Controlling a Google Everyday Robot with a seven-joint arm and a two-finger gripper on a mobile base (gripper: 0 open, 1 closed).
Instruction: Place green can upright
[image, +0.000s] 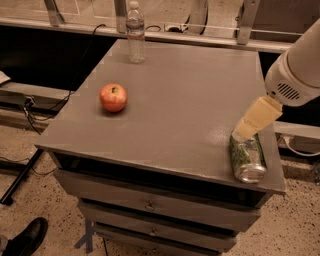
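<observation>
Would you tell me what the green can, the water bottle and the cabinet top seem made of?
Green can: likely aluminium, shiny silver end rim, printed green label. Water bottle: clear plastic, see-through wall. Cabinet top: matte grey, perhaps painted wood or laminate. The gripper, matte tan, is at the can's far end.

The claw (244, 133) hides the green can (246, 158) at its far end; the arm (300, 70) is cut off rightward.

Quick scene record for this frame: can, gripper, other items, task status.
green can: lying on its side, near right corner of table
gripper: at the can's far end, contact unclear
apple: left part of table
water bottle: upright, far edge
task status: can not yet upright
</observation>
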